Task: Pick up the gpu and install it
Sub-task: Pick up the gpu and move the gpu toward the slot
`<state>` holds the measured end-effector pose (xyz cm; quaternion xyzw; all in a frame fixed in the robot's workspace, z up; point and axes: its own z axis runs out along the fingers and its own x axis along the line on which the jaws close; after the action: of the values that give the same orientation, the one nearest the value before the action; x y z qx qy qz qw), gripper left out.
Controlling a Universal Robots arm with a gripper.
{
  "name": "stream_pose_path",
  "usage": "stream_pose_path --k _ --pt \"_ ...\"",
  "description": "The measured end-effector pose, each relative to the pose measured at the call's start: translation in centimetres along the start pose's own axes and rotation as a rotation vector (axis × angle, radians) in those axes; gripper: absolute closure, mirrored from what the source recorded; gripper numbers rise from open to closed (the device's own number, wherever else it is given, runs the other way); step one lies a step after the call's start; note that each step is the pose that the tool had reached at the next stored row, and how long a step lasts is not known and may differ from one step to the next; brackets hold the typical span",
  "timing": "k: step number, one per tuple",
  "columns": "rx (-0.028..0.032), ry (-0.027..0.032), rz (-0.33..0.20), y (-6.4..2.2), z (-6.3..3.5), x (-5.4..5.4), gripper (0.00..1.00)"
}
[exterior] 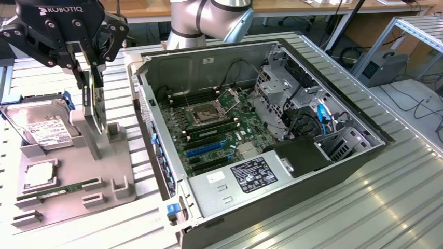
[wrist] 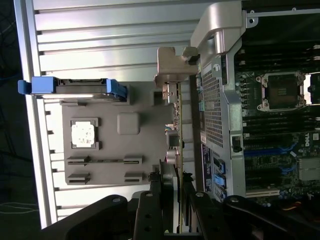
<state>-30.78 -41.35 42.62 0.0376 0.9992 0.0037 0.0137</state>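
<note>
gpu stood on edge in the grey tray at the exterior view's left, its silver bracket at the end away from the camera and its dark board in front. The gripper hung straight over it. In the wrist view the two fingers sat on either side of the thin card, so the tool looked clamped on the card's upper edge. Whether the lower edge had cleared its slot in the tray could not be told.

The open computer case lay just beside the tray, with the motherboard and its blue slots down inside. A hard drive, a processor chip and a memory stick rested on the same tray, near the card.

Several things could have gone wrong from that point. The grip took only a narrow strip along one edge, so the card could have swung or slid between the fingers, most likely under a quick or jerky move. If the card was still seated, a pull that was not straight up could have jammed the bracket against the tray's uprights or dragged the tray along. The case wall rose close by, so a low carry could have knocked the card or bracket on its rim. Inside, a slight tilt or offset would have put the contacts beside the slot, and pressing down then might have bent the board or scraped the motherboard.
</note>
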Motion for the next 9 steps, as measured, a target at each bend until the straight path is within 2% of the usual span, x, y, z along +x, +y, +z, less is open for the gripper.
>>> stream_pose_path --k 9 --pt "-0.0001 0.0 0.0 0.05 0.02 -0.64 0.73"
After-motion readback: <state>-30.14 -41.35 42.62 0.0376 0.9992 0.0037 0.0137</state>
